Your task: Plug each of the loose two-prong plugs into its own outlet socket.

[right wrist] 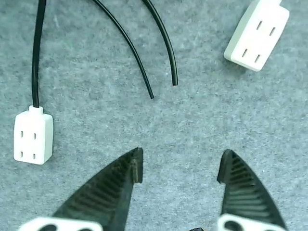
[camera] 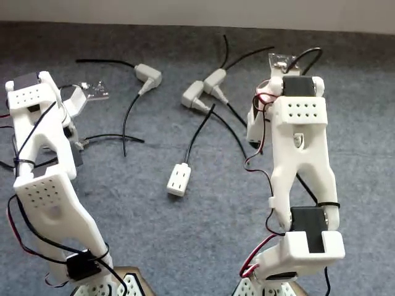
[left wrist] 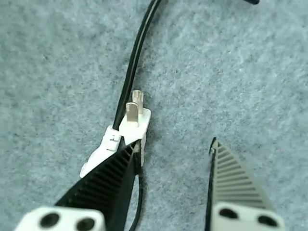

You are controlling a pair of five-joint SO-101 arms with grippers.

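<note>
A white two-prong plug (left wrist: 134,126) on a black cord lies flat on the grey carpet, prongs pointing away from my left gripper (left wrist: 175,144). That gripper is open, and its black finger (left wrist: 115,178) rests against the plug's body. My right gripper (right wrist: 182,154) is open high over bare carpet. Beyond it lie two white outlet sockets (right wrist: 32,137) (right wrist: 257,33), apart from the fingers. In the high view an outlet socket (camera: 179,179) lies mid-table, with three white angled plugs (camera: 148,77) (camera: 192,95) (camera: 215,80) farther back.
Black cords trail over the carpet, two with loose ends (right wrist: 151,95) (right wrist: 174,82) just ahead of the right gripper. A small circuit board (camera: 94,90) lies at the back left. The right arm (camera: 299,160) stretches over the table's right side.
</note>
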